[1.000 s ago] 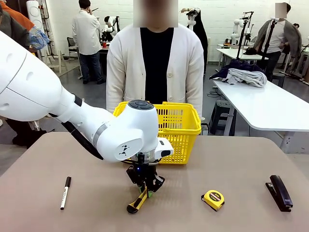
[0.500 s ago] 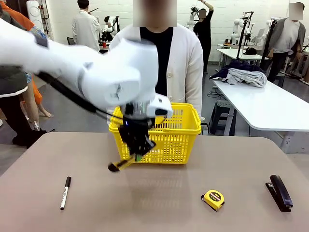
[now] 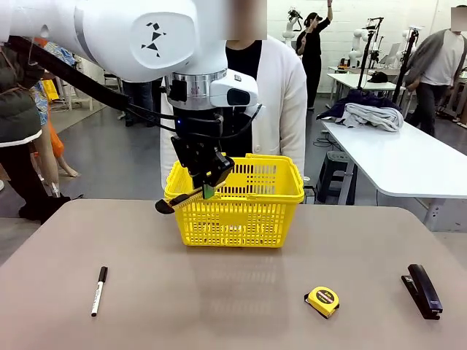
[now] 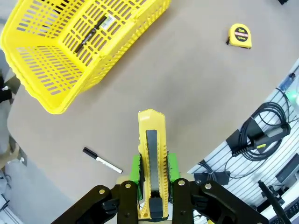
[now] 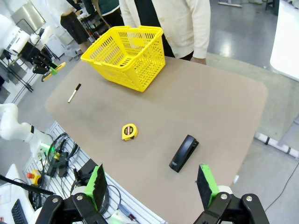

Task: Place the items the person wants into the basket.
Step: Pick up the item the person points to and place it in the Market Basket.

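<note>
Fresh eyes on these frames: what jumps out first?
The left gripper holds a yellow-and-black utility knife high above the brown table, by the left rim of the large yellow lattice plastic basket. A long black stapler and a squat yellow tape measure lie on the table's right side.

Nothing legible: the label on the tape measure (image 4: 239, 36), the print along the white marker (image 3: 97, 290) and the pale tag on the pen (image 4: 91, 33) inside the basket (image 4: 117, 46) are too small to read
</note>
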Robot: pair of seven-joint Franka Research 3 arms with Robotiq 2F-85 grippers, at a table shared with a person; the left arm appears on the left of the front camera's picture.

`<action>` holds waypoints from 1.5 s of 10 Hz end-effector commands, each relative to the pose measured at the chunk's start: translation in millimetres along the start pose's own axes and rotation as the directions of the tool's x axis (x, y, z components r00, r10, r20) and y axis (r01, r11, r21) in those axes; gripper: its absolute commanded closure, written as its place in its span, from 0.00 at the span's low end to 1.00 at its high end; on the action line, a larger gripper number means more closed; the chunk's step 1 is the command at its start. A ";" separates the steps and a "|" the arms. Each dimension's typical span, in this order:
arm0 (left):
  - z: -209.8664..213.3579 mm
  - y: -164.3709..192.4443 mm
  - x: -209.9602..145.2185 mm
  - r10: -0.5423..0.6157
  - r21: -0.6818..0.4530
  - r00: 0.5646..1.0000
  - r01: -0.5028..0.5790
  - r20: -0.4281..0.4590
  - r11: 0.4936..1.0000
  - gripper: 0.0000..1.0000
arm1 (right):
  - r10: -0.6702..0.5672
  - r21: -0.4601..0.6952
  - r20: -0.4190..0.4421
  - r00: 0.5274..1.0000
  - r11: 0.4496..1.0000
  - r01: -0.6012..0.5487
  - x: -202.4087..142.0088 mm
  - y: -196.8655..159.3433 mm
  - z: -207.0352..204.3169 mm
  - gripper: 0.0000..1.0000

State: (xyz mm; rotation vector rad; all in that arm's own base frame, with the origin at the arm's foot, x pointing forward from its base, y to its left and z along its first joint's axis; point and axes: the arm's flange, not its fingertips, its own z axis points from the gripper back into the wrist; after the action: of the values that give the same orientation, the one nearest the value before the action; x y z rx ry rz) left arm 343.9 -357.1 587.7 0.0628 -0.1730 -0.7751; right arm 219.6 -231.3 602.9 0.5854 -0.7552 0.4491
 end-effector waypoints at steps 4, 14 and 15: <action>0.2 1.8 1.3 0.007 0.024 1.000 -0.007 0.008 1.000 0.76 | 0.011 0.016 0.018 1.000 1.000 -0.011 0.7 -0.7 0.2 0.00; -14.6 95.8 141.7 -0.604 0.042 0.797 0.603 0.013 0.797 0.74 | 0.011 0.016 0.018 1.000 1.000 -0.011 0.7 -0.7 0.2 0.00; -23.0 98.9 159.9 -0.642 0.054 0.767 0.641 0.005 0.766 0.74 | 0.011 0.016 0.018 1.000 1.000 -0.011 0.7 -0.7 0.2 0.00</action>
State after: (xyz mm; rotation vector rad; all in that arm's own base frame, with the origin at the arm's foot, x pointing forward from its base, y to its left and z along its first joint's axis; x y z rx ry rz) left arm 513.7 -383.5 591.0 0.1285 -0.2087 -1.4157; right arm 219.7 -231.3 602.9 0.5852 -0.7551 0.4493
